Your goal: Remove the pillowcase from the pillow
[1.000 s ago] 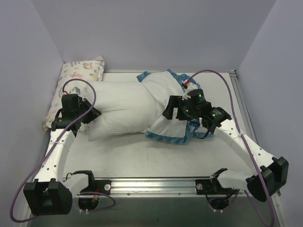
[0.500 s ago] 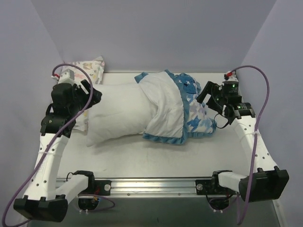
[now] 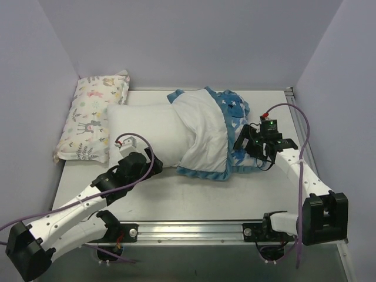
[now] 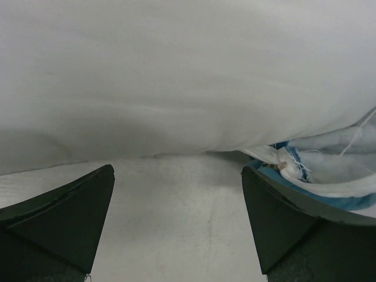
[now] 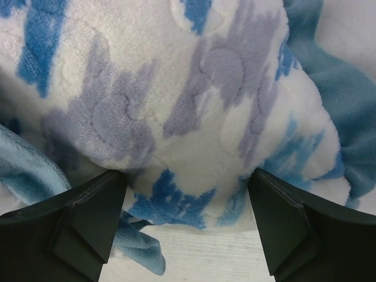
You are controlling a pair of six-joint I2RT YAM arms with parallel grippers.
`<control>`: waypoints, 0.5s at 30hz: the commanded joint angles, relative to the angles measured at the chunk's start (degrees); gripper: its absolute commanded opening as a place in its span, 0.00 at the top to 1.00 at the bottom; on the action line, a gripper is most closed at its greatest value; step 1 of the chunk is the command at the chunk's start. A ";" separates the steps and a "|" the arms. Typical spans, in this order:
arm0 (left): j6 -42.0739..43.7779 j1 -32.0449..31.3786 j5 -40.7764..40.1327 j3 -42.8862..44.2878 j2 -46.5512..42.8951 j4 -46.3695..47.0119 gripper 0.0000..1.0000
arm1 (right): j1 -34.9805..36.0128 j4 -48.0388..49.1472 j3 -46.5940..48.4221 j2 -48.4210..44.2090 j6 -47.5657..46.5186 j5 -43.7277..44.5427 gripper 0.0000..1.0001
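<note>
Pillowcase [image 3: 205, 136] half off; my left jaws and right jaws spread.
Pillow [image 3: 141, 126] lies mid-counter [image 3: 194, 197], right end covered. Risk: right jaws pinch stuffing too, dragging the pillow.

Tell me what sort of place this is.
Probably a robot test cell: plain walls box in a white table, and the left arm and right arm are bolted to a metal rail.
</note>
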 commanded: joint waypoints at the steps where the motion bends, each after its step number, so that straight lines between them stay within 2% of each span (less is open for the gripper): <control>1: -3.60 -0.37 -5.38 -0.75 3.00 14.20 0.03 | 0.89 3.71 0.04 1.22 1.22 -1.77 0.15; 2: -3.34 -0.37 -5.73 -0.40 5.19 14.46 0.03 | 0.89 3.62 0.22 1.22 1.31 -1.59 0.19; 5: -3.42 -0.28 -8.45 -1.09 7.49 17.52 0.03 | 0.54 3.10 0.83 1.05 1.57 -0.98 0.48; 6: -2.99 0.07 -9.15 -1.53 7.76 20.33 0.03 | 0.54 2.92 1.10 1.05 1.57 -0.89 0.66; 7: -2.55 0.42 -9.33 -1.97 8.02 21.75 0.03 | 0.36 2.75 1.45 0.96 1.57 -0.72 0.74; 9: -1.93 1.64 -9.51 -1.54 9.07 22.81 0.03 | 0.27 1.69 1.98 0.61 1.39 0.07 0.88; 12: 0.70 5.25 -7.23 -0.22 9.96 23.52 0.08 | -0.78 0.46 2.42 -0.36 0.87 0.52 0.98; 13: 1.23 7.34 -6.44 0.13 10.13 23.69 0.31 | -1.65 0.20 2.59 -0.71 0.69 0.52 1.00; 15: 2.37 9.03 -5.82 1.61 10.31 22.47 0.63 | -2.62 -0.94 3.21 -1.67 0.52 0.78 1.00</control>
